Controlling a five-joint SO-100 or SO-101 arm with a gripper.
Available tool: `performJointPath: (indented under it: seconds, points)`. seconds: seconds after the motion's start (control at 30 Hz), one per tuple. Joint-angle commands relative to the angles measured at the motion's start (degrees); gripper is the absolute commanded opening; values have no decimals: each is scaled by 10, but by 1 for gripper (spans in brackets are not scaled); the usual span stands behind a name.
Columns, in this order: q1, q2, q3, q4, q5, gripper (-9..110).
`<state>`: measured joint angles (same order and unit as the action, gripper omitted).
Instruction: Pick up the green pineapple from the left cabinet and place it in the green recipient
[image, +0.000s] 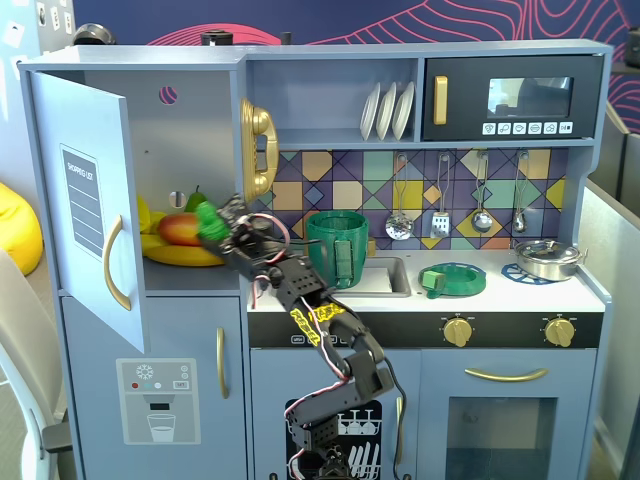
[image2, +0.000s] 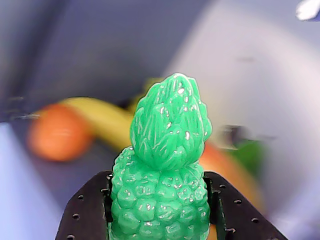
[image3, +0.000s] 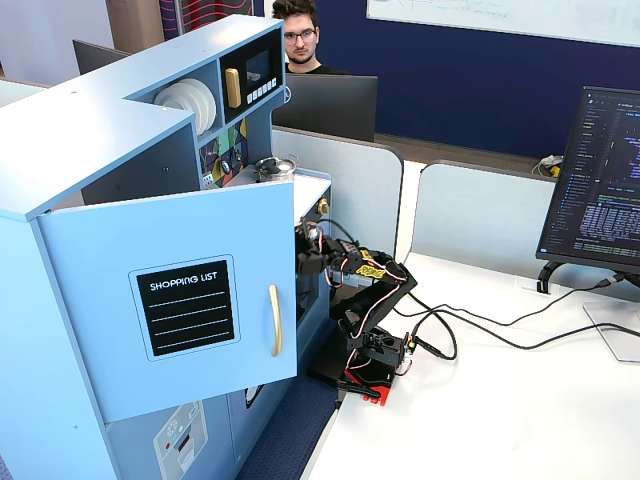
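Observation:
My gripper (image: 213, 226) is shut on the green pineapple (image: 207, 219) at the open front of the left cabinet (image: 190, 130), just right of the fruit inside. In the wrist view the pineapple (image2: 162, 170) fills the middle, crown up, with a black finger (image2: 85, 210) against each side of its bumpy body. The cabinet door (image: 85, 200) with its gold handle and shopping list panel stands open to the left; it also shows in a fixed view (image3: 180, 300). The green recipient (image: 338, 245) stands in the sink, to the right of my gripper.
A mango (image: 180, 228), bananas (image: 180, 252) and a green pear (image: 195, 200) lie in the cabinet. A flat green dish (image: 452, 279) and a steel pot (image: 548, 258) sit on the counter. A gold phone (image: 257, 150) hangs on the cabinet's right wall. A person (image3: 298, 35) sits behind the kitchen.

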<state>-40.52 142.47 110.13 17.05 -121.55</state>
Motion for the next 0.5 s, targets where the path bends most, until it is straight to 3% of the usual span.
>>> performJointPath:
  seconds: [0.0, 0.23, 0.47]
  points:
    - [97, 40, -25, 6, 39, 0]
    - [272, 17, -90, 7, 144, 0]
    - [365, -152, -223, -13, 203, 0]
